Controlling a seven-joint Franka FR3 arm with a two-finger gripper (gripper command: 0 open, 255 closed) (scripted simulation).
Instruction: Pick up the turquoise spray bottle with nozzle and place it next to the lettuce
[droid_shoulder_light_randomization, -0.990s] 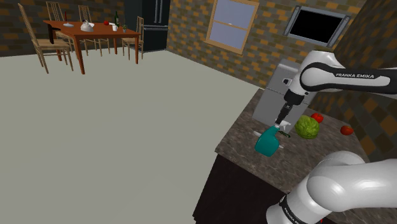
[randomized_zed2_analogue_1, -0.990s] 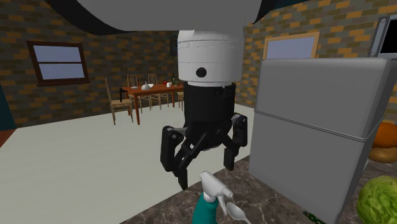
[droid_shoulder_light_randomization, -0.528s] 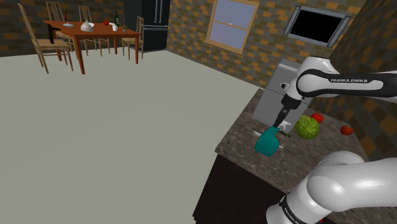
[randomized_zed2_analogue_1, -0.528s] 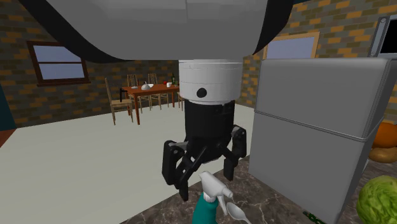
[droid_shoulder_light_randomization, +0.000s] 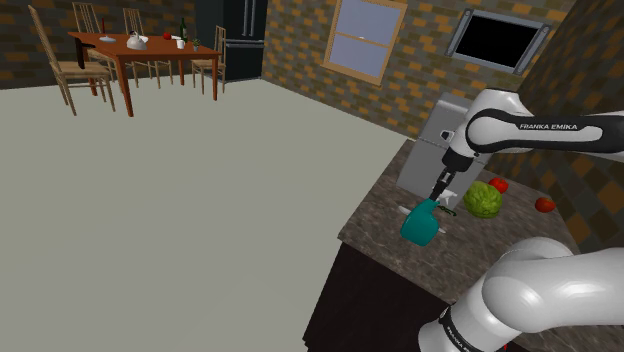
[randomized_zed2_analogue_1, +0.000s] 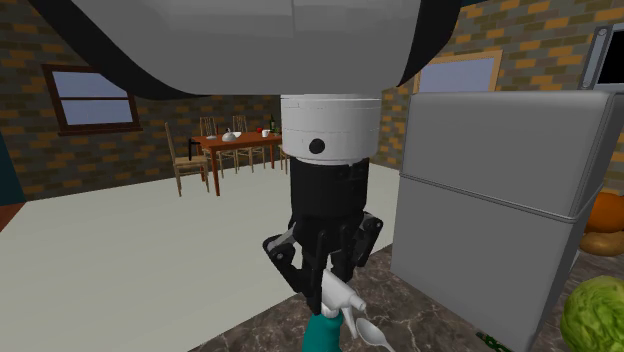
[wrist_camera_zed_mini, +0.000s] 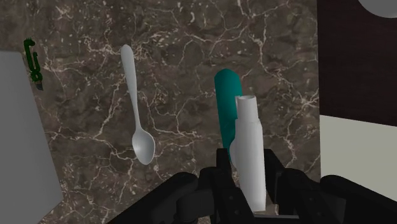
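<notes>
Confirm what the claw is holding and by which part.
The turquoise spray bottle, its white nozzle head clasped between the two fingers of the claw.

**Bottle clamped at nozzle, lettuce apart**

Turquoise spray bottle (droid_shoulder_light_randomization: 420, 223) stands upright on the dark marbled counter (droid_shoulder_light_randomization: 385, 225). Its white nozzle head (wrist_camera_zed_mini: 249, 146) is pinched in the gripper (randomized_zed2_analogue_1: 325, 288). Green leafy lettuce (droid_shoulder_light_randomization: 482, 199) sits near it on the same counter, not touching.

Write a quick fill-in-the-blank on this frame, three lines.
The gripper is shut on the spray bottle's white ____.
A white ____ lies on the marbled counter beside the bottle.
The round green ____ sits apart from the bottle, near two tomatoes.
Missing: nozzle; spoon; lettuce.
</notes>
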